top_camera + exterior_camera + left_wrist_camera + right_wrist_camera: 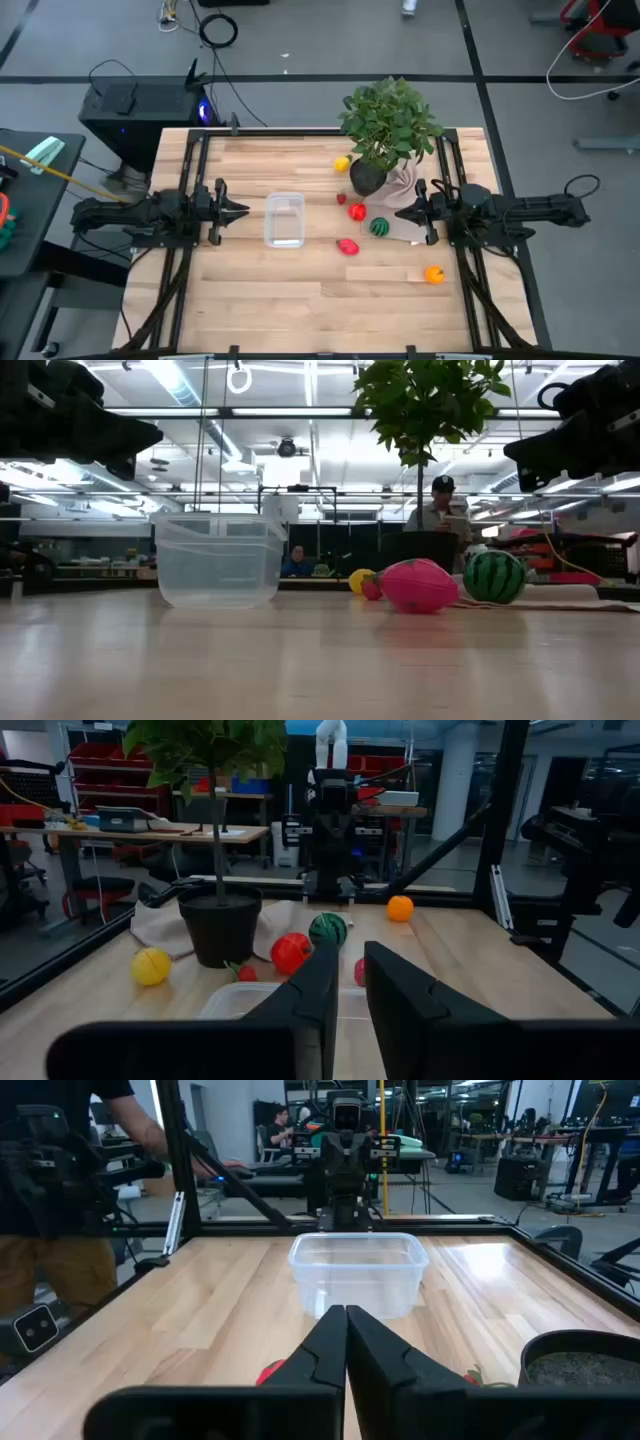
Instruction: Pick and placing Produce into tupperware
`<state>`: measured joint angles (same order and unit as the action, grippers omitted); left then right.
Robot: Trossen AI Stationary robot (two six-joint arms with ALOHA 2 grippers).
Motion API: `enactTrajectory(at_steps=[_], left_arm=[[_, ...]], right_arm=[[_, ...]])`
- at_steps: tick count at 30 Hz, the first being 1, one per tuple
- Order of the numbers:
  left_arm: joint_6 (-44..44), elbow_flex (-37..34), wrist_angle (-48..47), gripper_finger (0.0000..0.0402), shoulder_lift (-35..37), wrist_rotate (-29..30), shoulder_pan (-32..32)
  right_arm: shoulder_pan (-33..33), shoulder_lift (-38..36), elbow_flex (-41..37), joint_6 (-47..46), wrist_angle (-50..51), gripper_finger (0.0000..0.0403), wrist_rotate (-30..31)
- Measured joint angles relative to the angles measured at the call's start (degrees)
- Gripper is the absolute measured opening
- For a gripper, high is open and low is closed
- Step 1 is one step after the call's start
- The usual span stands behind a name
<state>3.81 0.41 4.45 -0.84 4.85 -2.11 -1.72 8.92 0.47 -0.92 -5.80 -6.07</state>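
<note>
Clear empty tupperware (284,219) upright mid-table, red, green, yellow, orange produce (348,246) scattered beside
</note>
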Motion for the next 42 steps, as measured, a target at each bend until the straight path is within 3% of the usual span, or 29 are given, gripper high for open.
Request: enactTrajectory(at_steps=[42], left_arm=[[-0.01, 0.0, 0.0, 0.0059, 0.0, 0.0, 0.0]], right_arm=[[0.0, -0.01, 0.0, -0.01, 0.0, 0.0016, 0.0]])
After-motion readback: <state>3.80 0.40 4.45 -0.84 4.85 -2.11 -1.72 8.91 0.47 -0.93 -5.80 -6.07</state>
